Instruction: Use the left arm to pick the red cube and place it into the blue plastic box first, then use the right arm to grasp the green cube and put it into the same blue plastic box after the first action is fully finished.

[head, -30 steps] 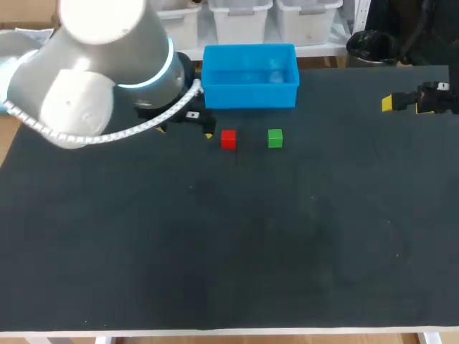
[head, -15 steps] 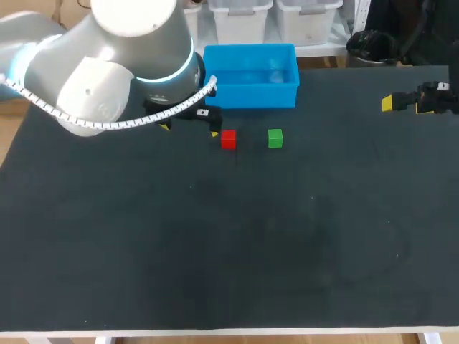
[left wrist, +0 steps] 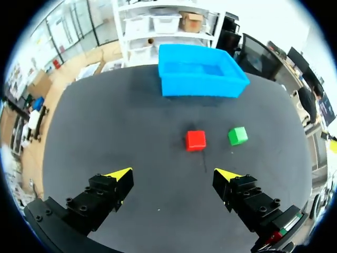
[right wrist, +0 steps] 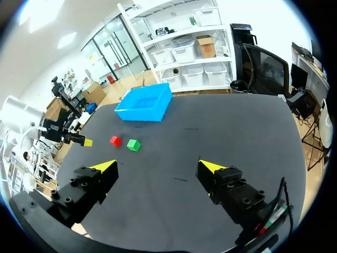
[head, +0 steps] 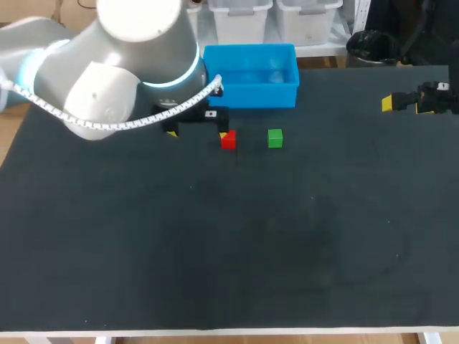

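The left hand (left wrist: 174, 176) has slid nearer the red cube (head: 228, 140), which sits ungrasped on the desk (head: 215, 251) just ahead of its spread fingers. Small and rigid, probably light, the cube should suit a pinch across two flat opposite faces. The green cube (head: 275, 138) sits near it, with the blue plastic box (head: 249, 94) behind. The right hand (right wrist: 158, 166) hangs released, well apart.

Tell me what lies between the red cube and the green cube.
Only a bare strip of the black table separates the red cube from the green cube. They sit apart. The left wrist view shows it clearly.
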Controlling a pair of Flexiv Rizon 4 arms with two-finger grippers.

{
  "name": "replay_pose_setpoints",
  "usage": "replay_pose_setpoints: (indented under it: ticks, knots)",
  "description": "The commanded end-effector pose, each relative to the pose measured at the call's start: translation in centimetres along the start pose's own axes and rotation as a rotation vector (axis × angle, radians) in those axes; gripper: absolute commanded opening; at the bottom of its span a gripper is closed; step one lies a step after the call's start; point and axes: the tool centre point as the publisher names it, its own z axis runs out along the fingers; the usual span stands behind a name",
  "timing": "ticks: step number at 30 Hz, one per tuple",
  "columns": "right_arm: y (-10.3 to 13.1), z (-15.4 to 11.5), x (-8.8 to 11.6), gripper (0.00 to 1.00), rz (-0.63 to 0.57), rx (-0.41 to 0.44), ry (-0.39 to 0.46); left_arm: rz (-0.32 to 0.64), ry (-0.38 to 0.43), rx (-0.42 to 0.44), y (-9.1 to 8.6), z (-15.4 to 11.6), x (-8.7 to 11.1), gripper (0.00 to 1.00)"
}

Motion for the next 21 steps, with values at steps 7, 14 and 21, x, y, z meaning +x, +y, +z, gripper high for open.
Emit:
replay_pose_setpoints:
  ticks: [7, 14, 21]
  knots:
    - [0.0, 0.0, 0.0, 1.00, 0.000, 0.000, 0.000, 0.011, 0.040, -0.094, -2.1, 2.2, -1.7, 1.00]
    - [0.0, 0.0, 0.0, 1.00, 0.000, 0.000, 0.000, -0.011, 0.108, -0.132, -3.6, 3.2, -2.3, 1.00]
    - [0.0, 0.0, 0.0, 1.00, 0.000, 0.000, 0.000, -0.039, 0.133, -0.182, -4.0, 4.5, -2.4, 1.00]
